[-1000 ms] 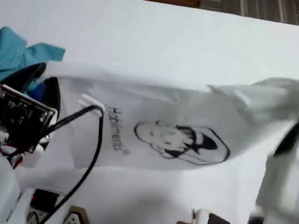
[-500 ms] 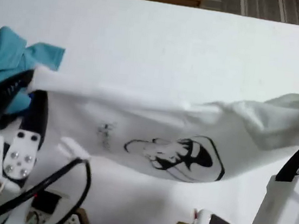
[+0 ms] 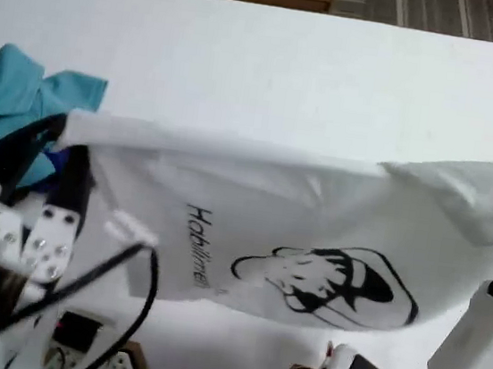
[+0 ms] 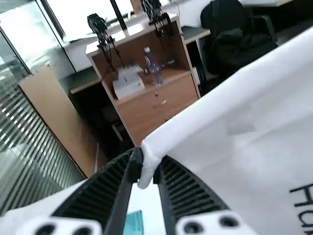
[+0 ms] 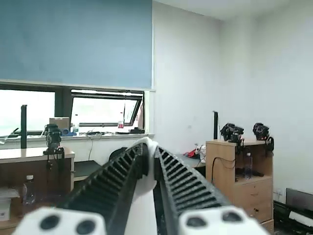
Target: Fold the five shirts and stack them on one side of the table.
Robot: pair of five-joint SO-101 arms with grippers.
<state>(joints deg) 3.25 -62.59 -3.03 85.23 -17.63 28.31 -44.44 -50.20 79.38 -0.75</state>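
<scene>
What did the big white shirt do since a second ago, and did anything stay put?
The white shirt with a black cartoon print swung out and spread wider, and its print slid toward the near edge and the right arm's side. The left gripper and the right gripper stayed clamped on its top edge. The crumpled teal shirt stayed on the white table.

The white shirt runs off the high view's right edge, so its far end cannot be seen. The blue shirt is cut by the left edge and partly hidden behind the blurred left arm. In the left wrist view the lettering is cut off.
</scene>
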